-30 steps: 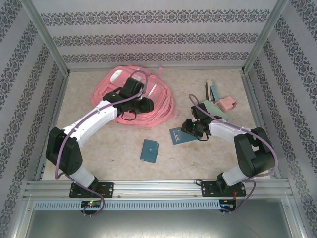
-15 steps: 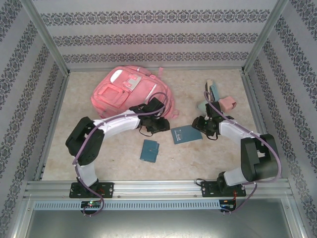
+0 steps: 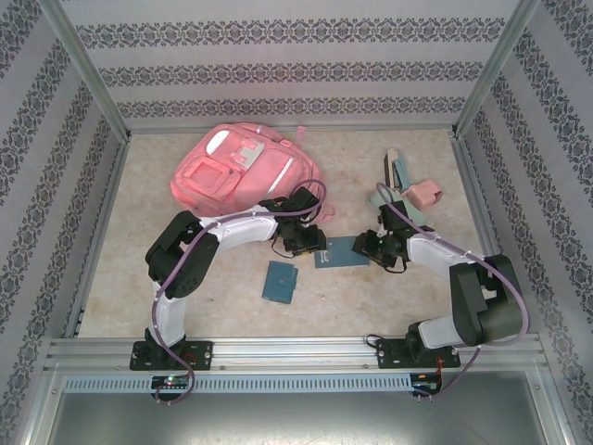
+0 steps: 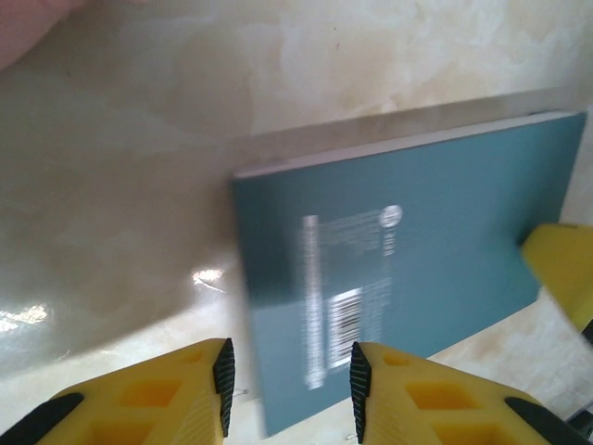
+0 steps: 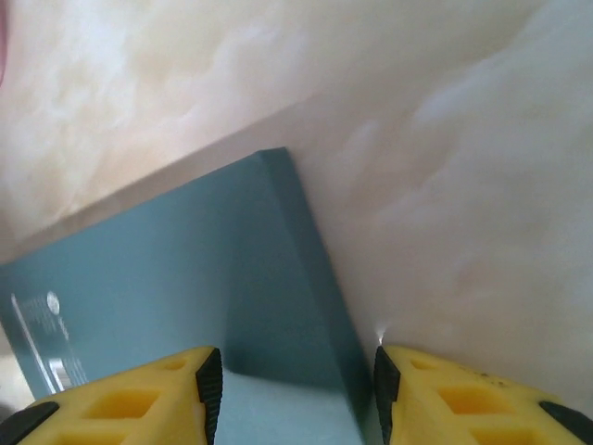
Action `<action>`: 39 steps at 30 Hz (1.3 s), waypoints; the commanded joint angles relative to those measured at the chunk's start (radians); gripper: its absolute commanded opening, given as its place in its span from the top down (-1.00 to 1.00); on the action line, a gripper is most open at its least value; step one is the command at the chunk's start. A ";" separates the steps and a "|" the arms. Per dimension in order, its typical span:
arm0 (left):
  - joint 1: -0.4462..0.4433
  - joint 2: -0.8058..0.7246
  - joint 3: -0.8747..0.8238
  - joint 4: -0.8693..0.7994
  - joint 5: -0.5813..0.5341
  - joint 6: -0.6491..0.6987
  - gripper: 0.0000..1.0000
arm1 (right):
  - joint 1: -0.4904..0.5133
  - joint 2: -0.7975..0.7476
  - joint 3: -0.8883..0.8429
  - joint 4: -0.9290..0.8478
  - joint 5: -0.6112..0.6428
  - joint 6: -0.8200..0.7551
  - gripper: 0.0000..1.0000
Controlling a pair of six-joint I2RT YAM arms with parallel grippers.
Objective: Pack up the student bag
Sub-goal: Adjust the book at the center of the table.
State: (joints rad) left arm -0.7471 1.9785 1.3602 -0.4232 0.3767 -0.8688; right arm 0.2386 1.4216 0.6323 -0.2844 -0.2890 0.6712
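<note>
Evidently at pickup, the left tool [image 4: 287,394] and right tool [image 5: 296,389] straddle opposite ends of the teal book [image 3: 342,251], both half open, clamping nothing, the student bag [image 3: 243,171] lying far left; next comes a firm pinch

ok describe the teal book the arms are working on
Find the big pink student bag, back left. In front of its right corner lies a flat teal book. Unlike the second teal book lying alone, it sits between the left tool and right tool.
</note>
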 commanded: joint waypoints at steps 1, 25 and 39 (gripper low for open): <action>-0.009 0.019 0.023 -0.044 -0.018 0.037 0.21 | 0.055 -0.020 -0.010 0.010 -0.042 0.038 0.00; -0.005 -0.058 -0.013 -0.127 -0.198 0.134 0.26 | 0.049 0.042 0.024 0.022 0.001 0.011 -0.07; -0.006 0.035 -0.046 -0.048 -0.090 0.115 0.61 | 0.140 0.108 0.055 0.113 -0.090 0.046 -0.05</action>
State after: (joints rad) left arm -0.7464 1.9816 1.3312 -0.4778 0.2653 -0.7597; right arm 0.3199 1.4712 0.6781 -0.3157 -0.2531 0.7013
